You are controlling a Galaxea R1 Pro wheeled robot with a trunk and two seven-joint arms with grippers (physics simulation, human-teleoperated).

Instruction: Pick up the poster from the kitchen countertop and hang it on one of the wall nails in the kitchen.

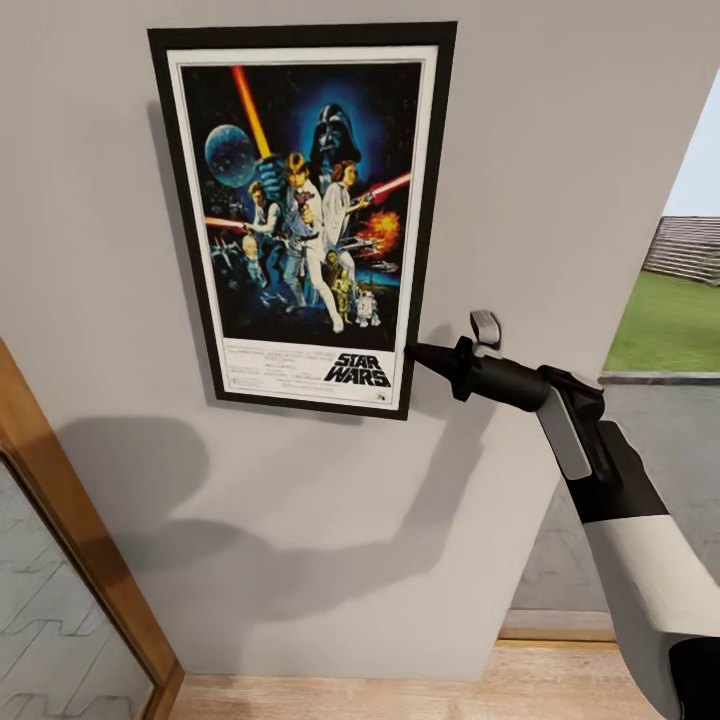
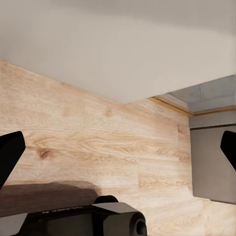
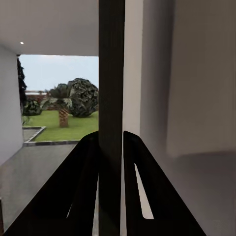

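The poster (image 1: 300,200) stands upright and a little in front of the grey wall (image 1: 560,150), with its black frame, white border and "STAR WARS" logo at the bottom. My right gripper (image 1: 415,352) reaches in from the right and is shut on the frame's lower right edge. In the right wrist view the dark frame edge (image 3: 111,73) runs straight up between the two black fingers (image 3: 83,187), which press on it from both sides. A nail can be seen to the right of the poster. My left gripper (image 2: 118,147) is open, its fingertips (image 2: 10,150) far apart above the wooden floor (image 2: 98,137).
A wooden door frame with a glass pane (image 1: 60,520) stands at the lower left. The wall ends at the right, where an opening (image 1: 670,320) shows grey paving and lawn outside. Light wooden floor (image 1: 400,695) lies at the wall's foot.
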